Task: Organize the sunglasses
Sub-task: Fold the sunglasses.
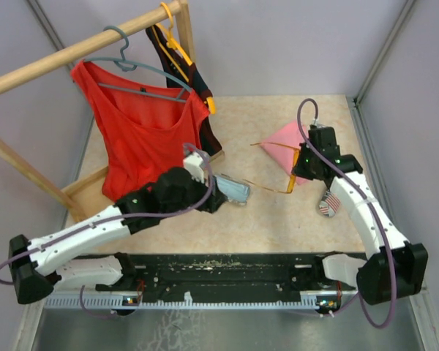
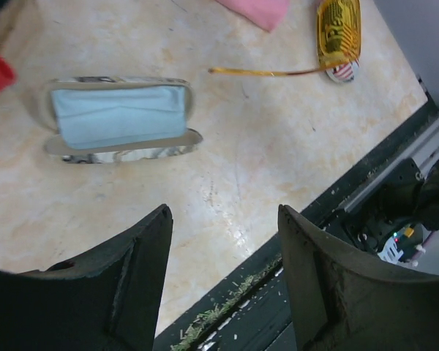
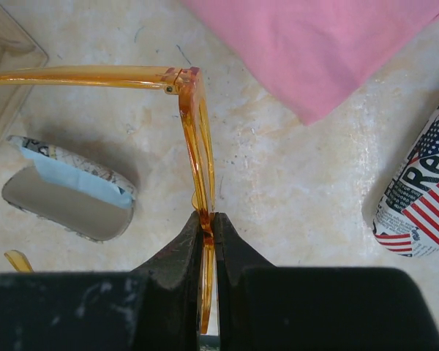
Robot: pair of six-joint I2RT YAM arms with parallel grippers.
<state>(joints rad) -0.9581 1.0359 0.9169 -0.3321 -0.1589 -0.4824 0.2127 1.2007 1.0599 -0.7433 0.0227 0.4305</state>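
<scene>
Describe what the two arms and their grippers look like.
The left arm and right arm share white tubular links, black joints and a loose purple-grey cable looping alongside. The left gripper and right gripper have matte black, wedge-shaped fingers.

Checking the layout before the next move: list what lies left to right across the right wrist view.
Open glasses case → orange sunglasses, pinched in the right gripper → pink cloth → flag-patterned case.
</scene>
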